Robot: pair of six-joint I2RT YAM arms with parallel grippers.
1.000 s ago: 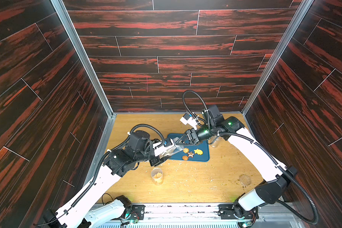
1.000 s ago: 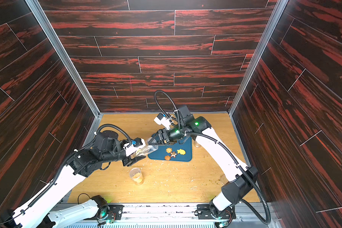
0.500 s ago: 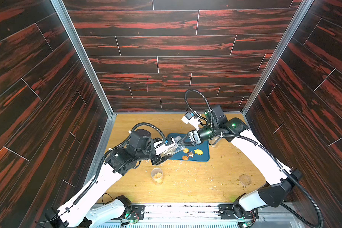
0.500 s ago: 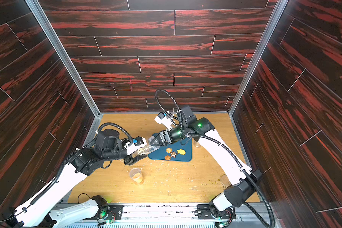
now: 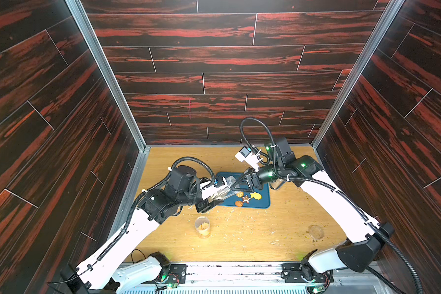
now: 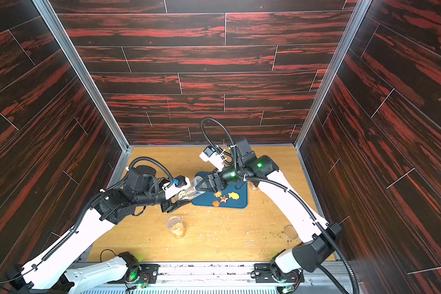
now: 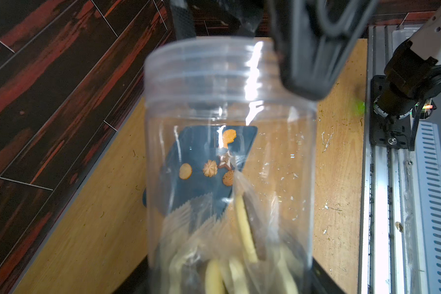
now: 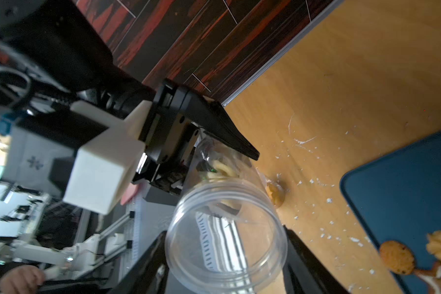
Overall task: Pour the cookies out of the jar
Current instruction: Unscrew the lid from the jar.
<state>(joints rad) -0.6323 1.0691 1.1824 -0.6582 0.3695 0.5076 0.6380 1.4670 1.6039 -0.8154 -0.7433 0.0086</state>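
- Clear plastic screw-neck jar is held leaning, mouth end up, over the dark blue rectangular tray, centre of a top view.
- Part done: five small assorted cookies lie out on the tray, visible through the jar wall mid-frame in the left wrist view.
- Plenty left: pale yellow and dark ones sit bunched at the jar's base, lower frame, tangled in a crinkled clear wrapper that looks likely to snag the pour.
- At the base, the left gripper is clamped on the jar; the right gripper is closed around the open neck, one finger on each side.
- Lower centre, a small clear cup stands well apart on the light wooden table, with yellowish bits inside.
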